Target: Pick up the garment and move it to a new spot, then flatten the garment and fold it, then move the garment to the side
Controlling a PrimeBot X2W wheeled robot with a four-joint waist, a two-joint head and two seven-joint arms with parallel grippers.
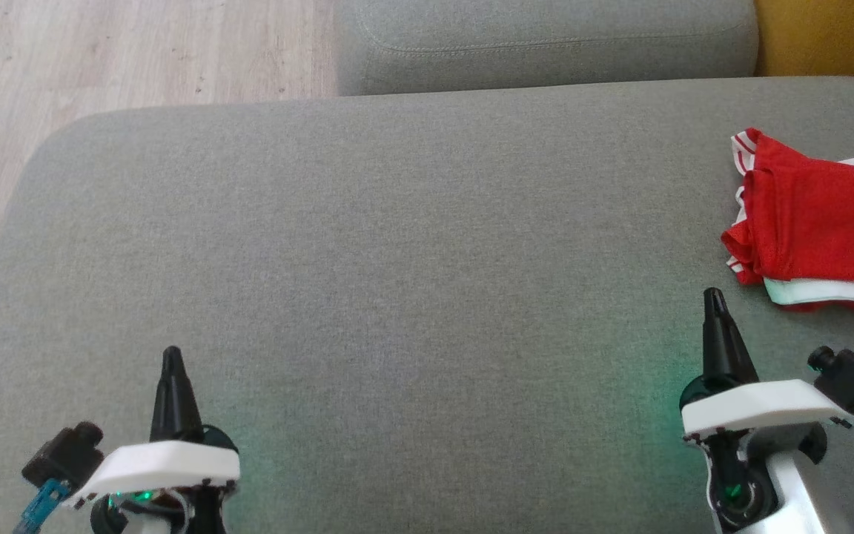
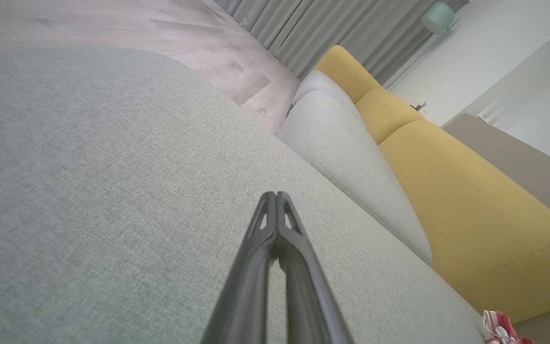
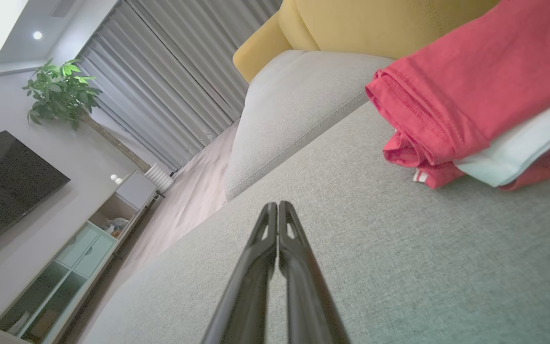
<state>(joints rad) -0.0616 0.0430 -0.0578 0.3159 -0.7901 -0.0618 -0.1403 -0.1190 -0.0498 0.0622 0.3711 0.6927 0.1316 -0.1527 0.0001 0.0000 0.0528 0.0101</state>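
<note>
Right, your red garment lies folded, white trim showing, at the far right of the grey seat cushion, running partly out of the head view. Your right gripper sits near its front edge, your left gripper well apart on the other side. Both are pinched fully closed with nothing in them. The risk, as I judge it: swing that right arm sideways and the closed fingers could snag the loose folds and undo the stack.

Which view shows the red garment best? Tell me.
Right wrist view: the garment is close and large, its folded layers clear. Head view shows it from above, cut by the right edge; left wrist view catches a corner.
</note>
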